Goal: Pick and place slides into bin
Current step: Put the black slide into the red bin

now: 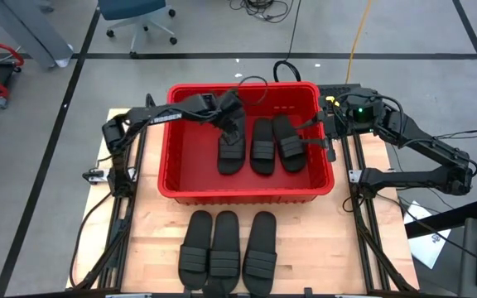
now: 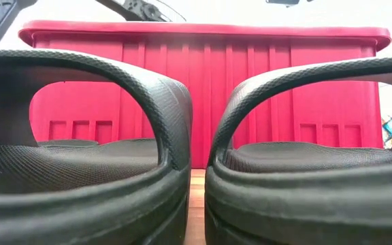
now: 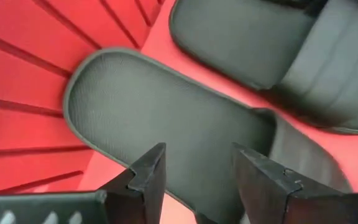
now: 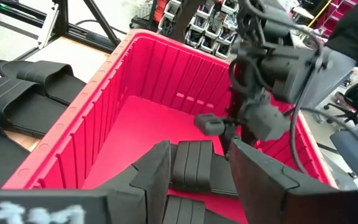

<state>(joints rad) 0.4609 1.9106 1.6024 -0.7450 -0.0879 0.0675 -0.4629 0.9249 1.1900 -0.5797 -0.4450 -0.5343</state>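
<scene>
Three black slides lie side by side on the floor of the red bin [image 1: 189,186]: a left slide [image 1: 231,156], a middle one [image 1: 262,145] and a right one [image 1: 291,142]. My left gripper [image 1: 233,126] hangs open inside the bin, just above the left slide's heel end [image 3: 135,106], its fingers over the footbed without touching it. Three more slides [image 1: 224,246] lie flat on the table in front of the bin, two of them filling the low view [image 2: 80,156]. My right gripper [image 4: 197,163] waits open, high beside the bin's right rim [image 1: 331,141].
The bin's ribbed walls [image 4: 98,106] rise around my left gripper. My left arm [image 4: 263,74] reaches into the bin from its far left corner. Bare wooden table [image 1: 321,240] shows on both sides of the three front slides. Rails [image 1: 363,215] run along the table's sides.
</scene>
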